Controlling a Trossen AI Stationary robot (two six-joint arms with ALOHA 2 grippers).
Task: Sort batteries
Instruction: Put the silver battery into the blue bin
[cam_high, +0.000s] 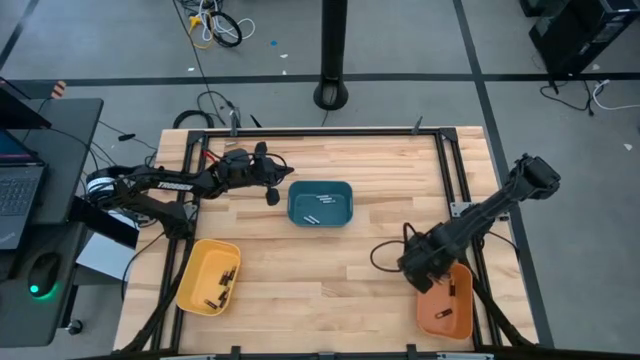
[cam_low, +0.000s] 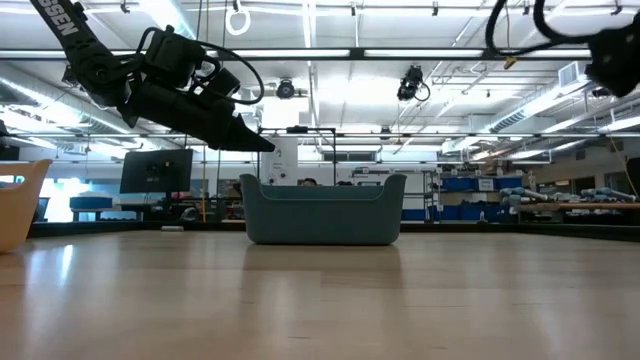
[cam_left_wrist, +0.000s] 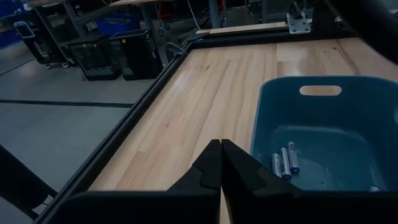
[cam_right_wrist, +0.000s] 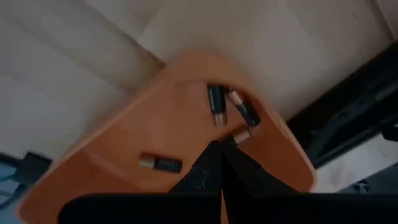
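Three trays stand on the wooden table. The blue tray (cam_high: 320, 203) at the middle holds a few batteries (cam_left_wrist: 283, 163). The yellow tray (cam_high: 208, 276) at the near left holds some batteries (cam_high: 222, 285). The orange tray (cam_right_wrist: 143, 143) at the near right holds several batteries (cam_right_wrist: 216, 104). My left gripper (cam_left_wrist: 221, 148) is shut and hangs above the table just left of the blue tray's rim (cam_low: 265, 143). My right gripper (cam_right_wrist: 217, 149) is shut, points steeply down over the orange tray (cam_high: 432, 272), and holds nothing. One copper-ended battery (cam_right_wrist: 241, 137) lies in that tray just past its fingertips.
A black metal frame (cam_high: 448, 170) runs along the table's edges. Cables (cam_high: 385, 255) loop above the table beside the right arm. Bare wood lies between the three trays. A laptop (cam_high: 15, 190) and a mouse sit on a desk left of the table.
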